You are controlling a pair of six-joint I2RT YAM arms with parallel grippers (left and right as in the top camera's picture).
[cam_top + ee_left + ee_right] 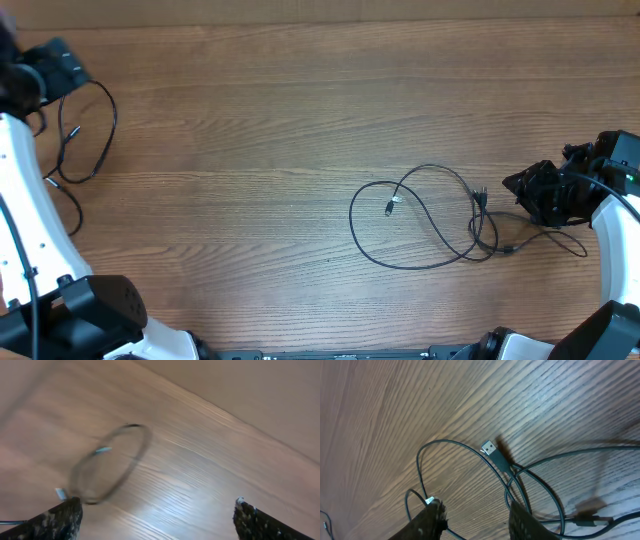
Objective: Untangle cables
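Between left-edge cable (113, 125) and right-side cable (351, 220) stretches wide wooden table (250, 120).

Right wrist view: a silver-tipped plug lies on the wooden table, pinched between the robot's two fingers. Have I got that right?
Not quite. The silver-tipped plug does lie on the wooden table, but it is not pinched. The right wrist view shows it lying free, ahead of the right gripper and apart from both fingers.

Bright, even light; left wrist view motion-blurred (pale glare on the table (165, 505)), others sharp.
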